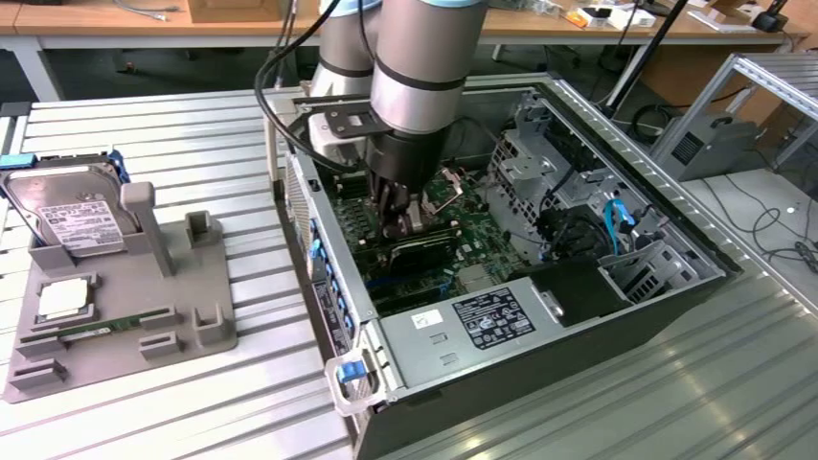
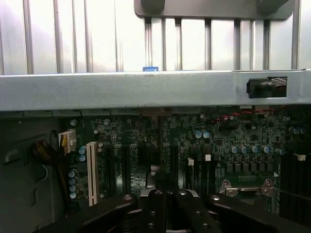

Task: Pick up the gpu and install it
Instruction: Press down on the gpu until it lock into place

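Exterior view | jaws (image 1: 398, 222) closed, gripping the GPU | low over motherboard (image 1: 492, 251) inside case (image 1: 665, 216)

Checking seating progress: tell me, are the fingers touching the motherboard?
Cannot tell. In the exterior view the fingers reach down over the motherboard, but no gap or contact shows plainly.

the arm (image 1: 416, 77) reaches steeply downward, wrist near vertical, its gripper (image 1: 398, 222) closed with fingers (image 2: 154, 206) pressed on the GPU.
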Robot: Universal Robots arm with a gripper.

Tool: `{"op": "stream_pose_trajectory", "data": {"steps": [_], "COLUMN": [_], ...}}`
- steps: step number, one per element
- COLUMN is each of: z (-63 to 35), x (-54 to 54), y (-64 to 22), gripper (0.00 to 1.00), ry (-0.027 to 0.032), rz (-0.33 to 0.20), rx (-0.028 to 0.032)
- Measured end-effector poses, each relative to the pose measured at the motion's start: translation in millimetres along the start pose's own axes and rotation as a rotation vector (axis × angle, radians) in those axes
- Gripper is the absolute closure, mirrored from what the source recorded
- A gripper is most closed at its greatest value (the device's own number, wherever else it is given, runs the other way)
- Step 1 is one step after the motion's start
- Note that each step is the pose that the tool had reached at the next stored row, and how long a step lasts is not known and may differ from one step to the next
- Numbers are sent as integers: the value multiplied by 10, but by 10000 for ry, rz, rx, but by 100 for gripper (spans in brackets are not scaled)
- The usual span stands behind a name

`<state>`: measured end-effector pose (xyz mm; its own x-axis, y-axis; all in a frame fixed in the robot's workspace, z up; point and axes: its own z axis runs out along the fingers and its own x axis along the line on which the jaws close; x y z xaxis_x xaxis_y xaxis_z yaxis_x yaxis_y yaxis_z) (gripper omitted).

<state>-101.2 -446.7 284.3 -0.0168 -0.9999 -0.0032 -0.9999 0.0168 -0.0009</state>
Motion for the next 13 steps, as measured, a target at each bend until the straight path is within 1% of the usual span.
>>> {"op": "stream_pose_trajectory", "data": {"steps": [8, 11, 13], "z": [78, 91, 117], "x": [37, 90, 142], "y": [31, 51, 52], "gripper": [89, 89, 89], "ry": [-2, -46, -58], "rz": [1, 0, 1], "rx": [-1, -1, -2]}}
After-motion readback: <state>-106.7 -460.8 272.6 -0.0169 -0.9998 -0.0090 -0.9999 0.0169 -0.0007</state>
